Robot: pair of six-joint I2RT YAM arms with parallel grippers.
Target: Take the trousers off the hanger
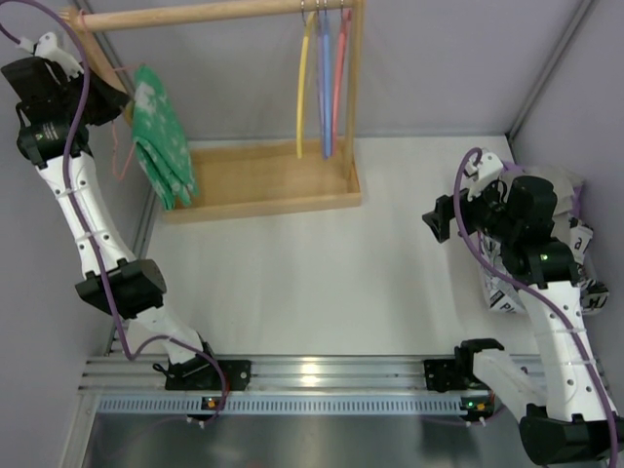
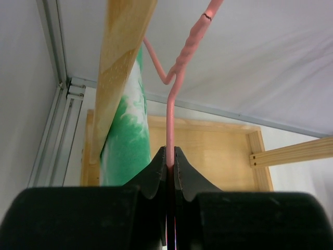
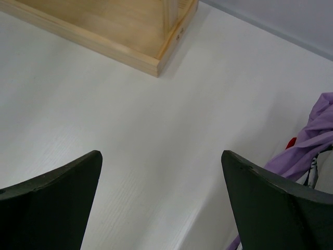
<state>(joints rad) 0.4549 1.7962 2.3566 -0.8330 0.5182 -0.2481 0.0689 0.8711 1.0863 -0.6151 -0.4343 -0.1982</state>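
The green speckled trousers (image 1: 161, 136) hang from the thin pink wire hanger (image 1: 121, 161) at the left end of the wooden rack. In the left wrist view the hanger (image 2: 170, 117) runs straight up from between my fingers, its twisted neck above, with the trousers (image 2: 125, 146) just left, behind the rack's wooden post (image 2: 122, 52). My left gripper (image 2: 170, 155) is shut on the hanger wire; in the top view the left gripper (image 1: 115, 97) sits high beside the trousers. My right gripper (image 3: 161, 166) is open over bare table, the same right gripper (image 1: 436, 220) being far right of the rack.
The wooden rail (image 1: 214, 14) carries yellow, blue and red hangers (image 1: 322, 78) at its right end. The rack's wooden base tray (image 1: 263, 180) lies below; its corner (image 3: 156, 60) shows ahead of the right gripper. Purple cloth (image 3: 312, 135) and printed cloth (image 1: 575, 244) lie at the right.
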